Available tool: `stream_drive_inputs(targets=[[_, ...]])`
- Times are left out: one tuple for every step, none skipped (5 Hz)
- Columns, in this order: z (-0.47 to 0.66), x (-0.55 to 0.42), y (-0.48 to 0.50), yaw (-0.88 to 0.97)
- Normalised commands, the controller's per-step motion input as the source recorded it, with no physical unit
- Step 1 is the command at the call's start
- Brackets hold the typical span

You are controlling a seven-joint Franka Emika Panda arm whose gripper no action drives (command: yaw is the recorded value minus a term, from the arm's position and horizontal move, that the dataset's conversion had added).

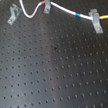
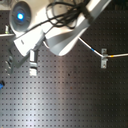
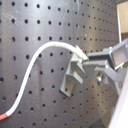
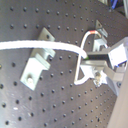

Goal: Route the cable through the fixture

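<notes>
Cable (image 1: pixel 31 16): thin white cord, one short red band and one short blue band, limp enough to sag into a loop. In the first exterior view the loop hangs just beside the fixture (image 1: pixel 12 15), on the first exterior view's right of it, not in its fork. Past the fixture, the cord already sits in the dark clip (image 1: pixel 47 5) and the pale clip (image 1: pixel 96 21).

Fixture: small grey clip, forked top, long slanted foot, bolted to the black board (image 1: pixel 58 74).

Gripper (image 3: pixel 89 61): in both wrist views the jaws look nearly closed, pinching the cable (image 3: pixel 50 46) just beside the fixture (image 3: pixel 72 79). We judge the grip sits close to the fork so that only a short, controllable length has to be steered into the slot.

We read the free span arching away from the fixture toward the red band as slack needed for seating.

Arm absent from the first exterior view; it blocks much of the second.
</notes>
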Motion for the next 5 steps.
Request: stream_drive_inputs(targets=[[0.31, -0.255, 0.322, 0.00], [0.44, -0.234, 0.164, -0.12], [0.44, -0.193, 0.133, -0.02], [0.26, -0.170, 0.114, 0.00], [0.24, -0.150, 0.061, 0.00]])
